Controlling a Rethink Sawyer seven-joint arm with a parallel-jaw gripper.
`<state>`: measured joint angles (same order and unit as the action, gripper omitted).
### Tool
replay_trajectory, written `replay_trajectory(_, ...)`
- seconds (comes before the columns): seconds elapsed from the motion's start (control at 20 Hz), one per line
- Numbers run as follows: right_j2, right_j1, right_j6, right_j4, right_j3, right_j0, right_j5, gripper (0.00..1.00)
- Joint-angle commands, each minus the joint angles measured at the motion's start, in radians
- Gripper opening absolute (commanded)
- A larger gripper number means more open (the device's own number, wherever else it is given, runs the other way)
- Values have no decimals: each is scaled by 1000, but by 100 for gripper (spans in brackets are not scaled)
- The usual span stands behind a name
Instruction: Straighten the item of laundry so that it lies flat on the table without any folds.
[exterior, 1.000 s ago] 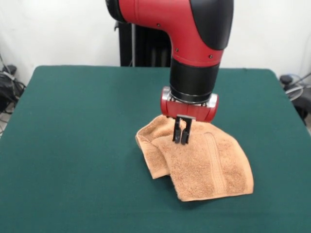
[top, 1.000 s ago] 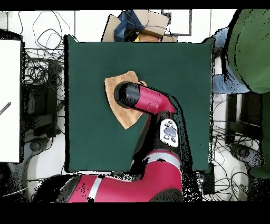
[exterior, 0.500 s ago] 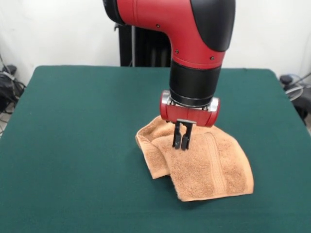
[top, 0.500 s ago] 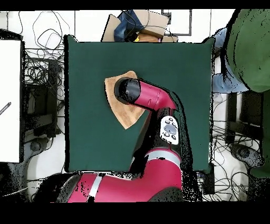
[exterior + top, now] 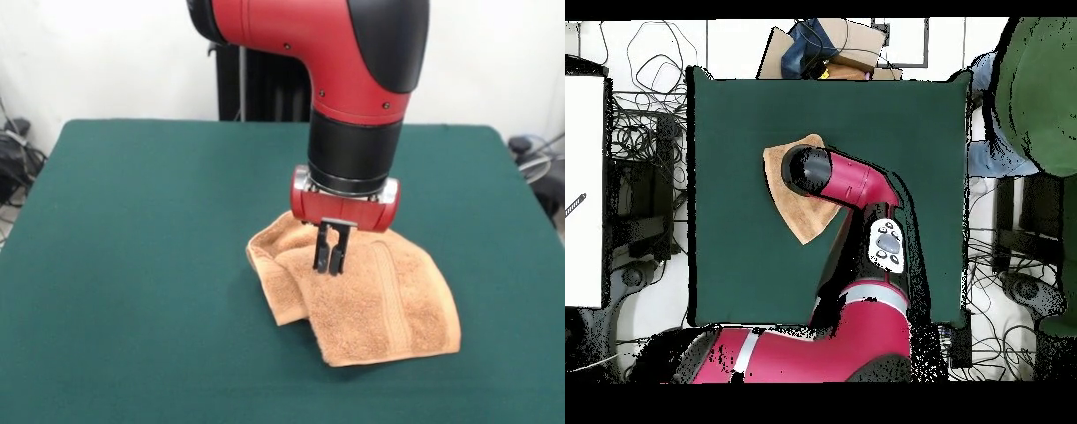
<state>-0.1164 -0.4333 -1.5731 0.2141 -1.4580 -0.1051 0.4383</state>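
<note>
The towel point(image 5: 362, 296) lies folded and rumpled on the table point(image 5: 132, 265), directly under the gripper point(image 5: 330, 268). No brand, label or writing can be read on it or on the arm point(image 5: 353, 97). In the front view, left of the gripper, a doubled flap of the towel curls over with a thick rolled edge; beyond that flap the green felt runs bare to the table's left edge. Below the gripper the cloth spreads toward the near side and ends in a nearly straight hem, with open felt between the hem and the near edge. Right of the gripper a woven band stripe point(image 5: 395, 300) runs down the towel's upper layer, and past the towel's right corner the felt is again open to the table's right edge. The gripper's two black fingers point(image 5: 322, 250) point straight down, drawn close together with only a slim gap, their tips above the towel; they pinch no cloth. In the overhead view the arm covers much of the towel point(image 5: 800, 222).
</note>
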Motion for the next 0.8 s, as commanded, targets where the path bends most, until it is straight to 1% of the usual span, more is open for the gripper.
replay_trajectory(0.05,30,36,-188,5,0,14,41,0)
replay_trajectory(0.8,29,22,-185,-13,-44,18,-20,0)
